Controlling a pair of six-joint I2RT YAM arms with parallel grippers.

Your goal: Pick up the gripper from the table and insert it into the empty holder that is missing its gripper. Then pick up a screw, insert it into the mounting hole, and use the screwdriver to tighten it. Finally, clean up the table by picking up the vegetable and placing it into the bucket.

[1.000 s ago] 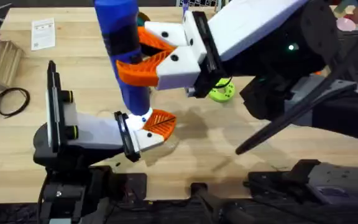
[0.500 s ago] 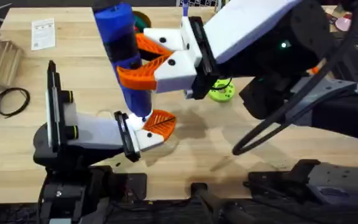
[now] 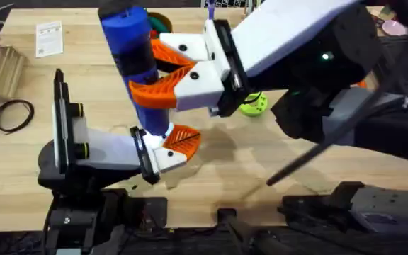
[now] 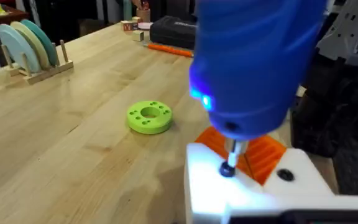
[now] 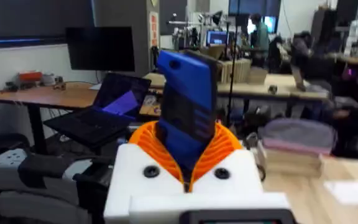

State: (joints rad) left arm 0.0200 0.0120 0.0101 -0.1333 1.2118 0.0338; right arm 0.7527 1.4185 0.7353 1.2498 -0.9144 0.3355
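Observation:
My right gripper (image 3: pixel 146 65) is shut on the blue screwdriver (image 3: pixel 139 67), holding it nearly upright between its orange fingers (image 5: pixel 222 146). The screwdriver's (image 4: pixel 253 62) metal bit (image 4: pixel 233 149) rests on a dark screw (image 4: pixel 227 169) in the white holder (image 4: pixel 253 190), with a blue light glowing on its body. This holder (image 3: pixel 158 152) belongs to my left gripper (image 3: pixel 179 145), which lies low near the table's front, and the orange gripper tip (image 4: pixel 263 152) sits in it. The bucket is partly hidden behind the screwdriver and my right gripper.
A green disc with holes (image 4: pixel 149 117) lies beyond the holder, partly under the right arm (image 3: pixel 252 105). A black cable loop (image 3: pixel 13 113), a paper card (image 3: pixel 49 37) and a wooden rack (image 3: pixel 6 65) sit at the left. A plate rack (image 4: pixel 33 50) and an orange pen-like tool (image 4: pixel 169 50) stand farther off.
The screwdriver's top has leaned a little to the left with my right gripper, while its bit stays on the holder. The left arm has not moved.

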